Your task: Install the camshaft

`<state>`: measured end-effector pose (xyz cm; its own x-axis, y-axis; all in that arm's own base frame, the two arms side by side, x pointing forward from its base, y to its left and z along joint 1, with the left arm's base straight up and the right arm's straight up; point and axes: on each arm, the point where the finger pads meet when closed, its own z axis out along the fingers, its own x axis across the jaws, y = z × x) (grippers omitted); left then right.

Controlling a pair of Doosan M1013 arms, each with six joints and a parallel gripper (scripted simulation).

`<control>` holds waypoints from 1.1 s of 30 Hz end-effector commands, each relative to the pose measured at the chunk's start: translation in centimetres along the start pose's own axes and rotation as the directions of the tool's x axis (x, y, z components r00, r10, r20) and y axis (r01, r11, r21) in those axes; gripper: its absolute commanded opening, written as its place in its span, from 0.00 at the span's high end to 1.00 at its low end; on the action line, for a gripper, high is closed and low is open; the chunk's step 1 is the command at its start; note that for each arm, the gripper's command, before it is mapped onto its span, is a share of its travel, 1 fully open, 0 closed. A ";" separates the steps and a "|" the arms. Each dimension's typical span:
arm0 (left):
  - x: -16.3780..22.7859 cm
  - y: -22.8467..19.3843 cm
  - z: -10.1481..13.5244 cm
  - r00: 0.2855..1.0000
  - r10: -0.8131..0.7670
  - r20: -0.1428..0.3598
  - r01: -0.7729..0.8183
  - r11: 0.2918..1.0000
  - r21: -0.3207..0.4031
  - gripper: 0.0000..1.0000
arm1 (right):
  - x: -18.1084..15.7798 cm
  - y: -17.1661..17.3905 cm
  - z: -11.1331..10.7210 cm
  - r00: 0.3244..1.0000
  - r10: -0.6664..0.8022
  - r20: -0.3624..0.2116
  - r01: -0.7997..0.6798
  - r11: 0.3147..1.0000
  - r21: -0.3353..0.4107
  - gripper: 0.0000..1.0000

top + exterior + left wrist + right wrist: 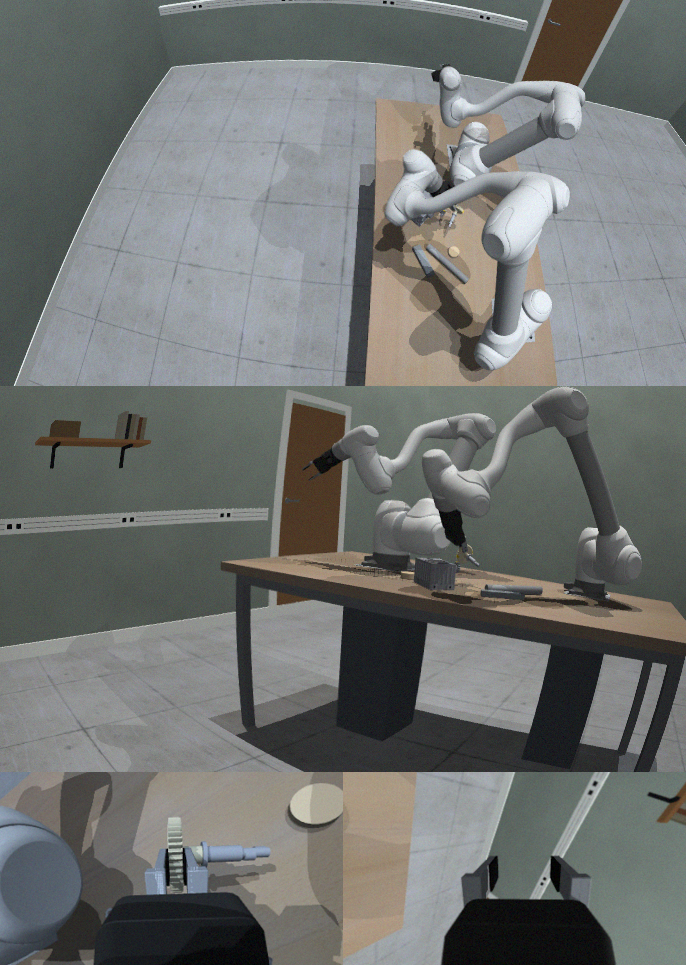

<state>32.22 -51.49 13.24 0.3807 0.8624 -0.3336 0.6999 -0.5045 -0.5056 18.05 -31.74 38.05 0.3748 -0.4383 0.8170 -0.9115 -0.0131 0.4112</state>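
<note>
The camshaft's big cream gear (174, 837) stands edge-on between the two fingers of my left gripper (175, 860) (464, 547), which is shut on it. Its grey stepped shaft (226, 854) (471, 560) (451, 219) sticks out to one side, clear of the table surface. The grey engine case (434, 574) (420, 219) stands upright on the table, beside the held camshaft in the exterior view. The shaft is outside the case. The small crank gear's mark and the big gear's marked gaps cannot be made out. My right gripper (524, 867) (307, 473) is open and empty, high above the table's far end.
A round grey bar (446, 263) (515, 593) and a flat grey bar (422, 260) lie on the table near the case. A wooden disc (453, 251) (319, 805) lies beside them. Another pale wooden piece (407, 575) lies by the case. The right arm's base (391, 546) stands nearby.
</note>
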 end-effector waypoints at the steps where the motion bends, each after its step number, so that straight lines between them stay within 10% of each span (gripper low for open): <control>1: 0.0 0.0 -0.1 1.000 0.001 0.000 -0.001 1.000 -0.002 0.71 | 0.0 0.0 0.0 1.000 0.000 0.000 0.000 1.000 0.000 0.00; 33: 0.2 -0.2 -0.2 0.998 0.063 -0.009 -0.063 0.998 -0.017 0.71 | 0.0 0.0 0.0 1.000 0.000 0.000 0.000 1.000 0.000 0.00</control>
<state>32.28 -51.27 13.32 0.4158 0.8391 -0.3509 0.6888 -0.5424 -0.4809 18.05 -31.74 38.05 0.3748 -0.4383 0.8170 -0.9115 -0.0131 0.4112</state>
